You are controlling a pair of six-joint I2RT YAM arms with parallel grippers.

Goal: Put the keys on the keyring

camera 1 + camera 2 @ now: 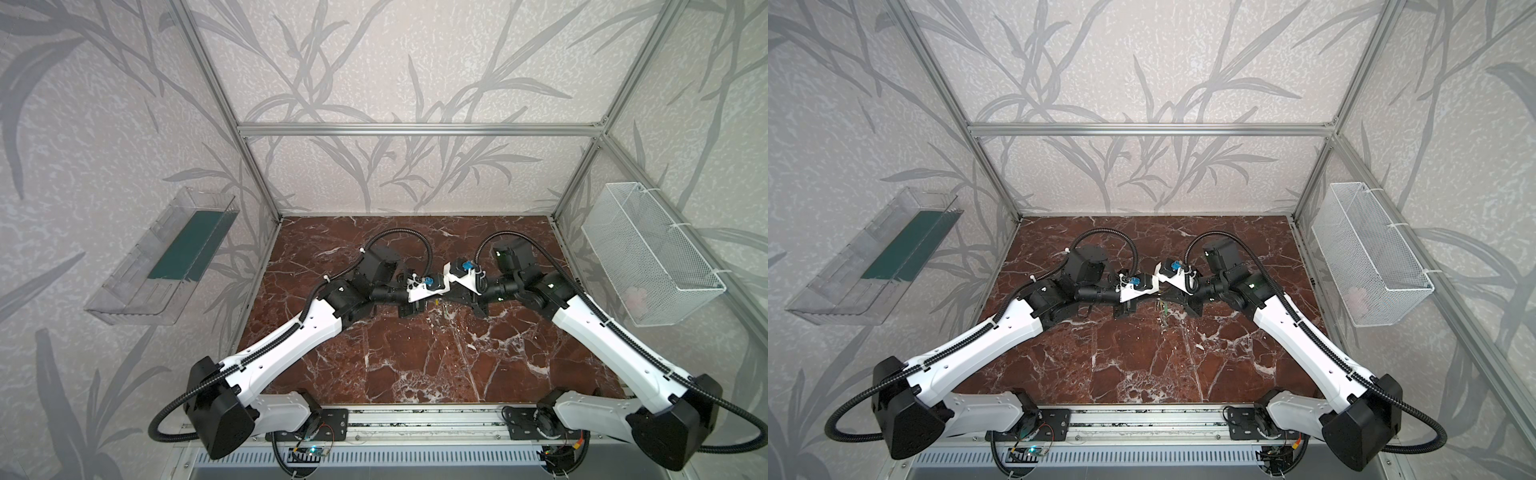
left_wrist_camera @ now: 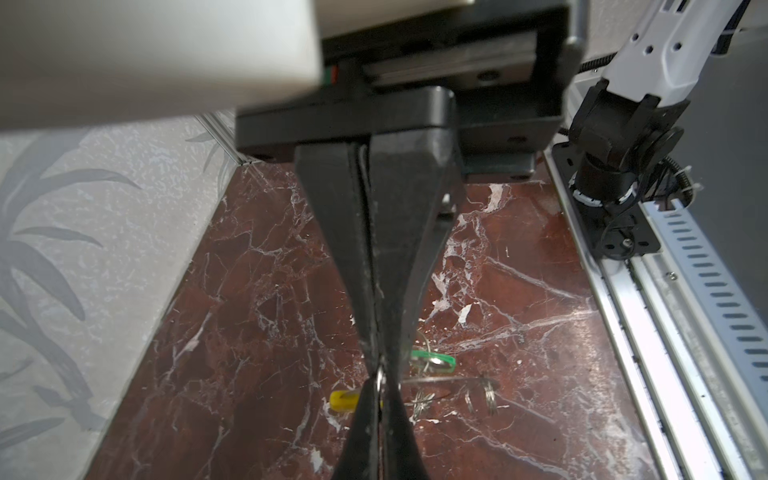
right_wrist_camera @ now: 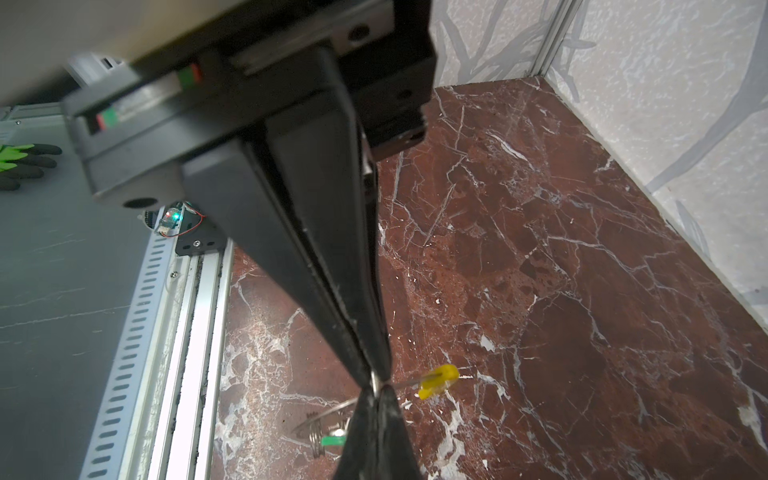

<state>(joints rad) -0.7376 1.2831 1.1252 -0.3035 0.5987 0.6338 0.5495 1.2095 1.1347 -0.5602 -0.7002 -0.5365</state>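
Both grippers meet tip to tip above the middle of the marble table (image 1: pixel 415 365). The keyring (image 2: pixel 440 379) is a thin grey wire seen edge-on, with a yellow key head on one arc. My left gripper (image 2: pixel 379 366) is shut, and a short piece of the wire shows right at its tips. My right gripper (image 3: pixel 376 376) is shut on the same wire next to the yellow key head. A green-headed key (image 2: pixel 432 359) and small split rings (image 2: pixel 490 395) hang by the wire. In the right wrist view the key (image 3: pixel 332 440) is partly hidden. In a top view the keys (image 1: pixel 443 308) dangle under the grippers.
A clear plastic tray (image 1: pixel 162 257) hangs on the left wall and a white mesh basket (image 1: pixel 652 257) on the right wall. An aluminium rail (image 1: pixel 415 419) with both arm bases runs along the table's front edge. A green and black glove (image 3: pixel 20 162) lies beyond it.
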